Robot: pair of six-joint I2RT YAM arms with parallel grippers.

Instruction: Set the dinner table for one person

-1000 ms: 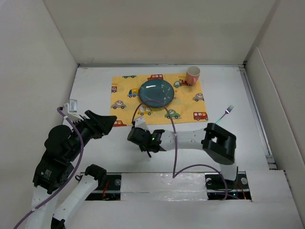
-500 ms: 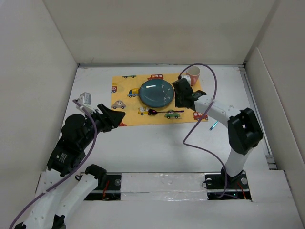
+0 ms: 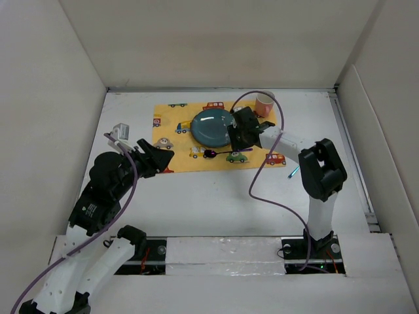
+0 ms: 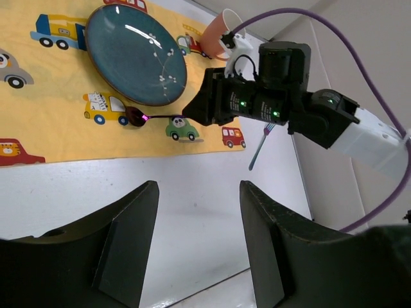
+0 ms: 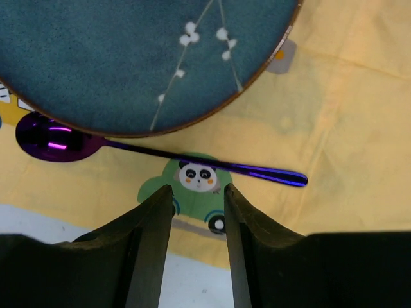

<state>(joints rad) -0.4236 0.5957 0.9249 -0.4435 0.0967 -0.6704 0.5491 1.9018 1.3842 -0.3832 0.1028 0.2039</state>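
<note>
On the dinner table, the yellow mat lies near the far edge, with the teal plate on it, the purple spoon just beside the plate's near side, the pink cup at the mat's far right corner, and the right gripper at the plate's right rim.

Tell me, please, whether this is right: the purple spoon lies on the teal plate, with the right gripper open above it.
No: the purple spoon lies on the yellow mat beside the teal plate, not on it, as the right wrist view shows. The right gripper is open above it.
</note>
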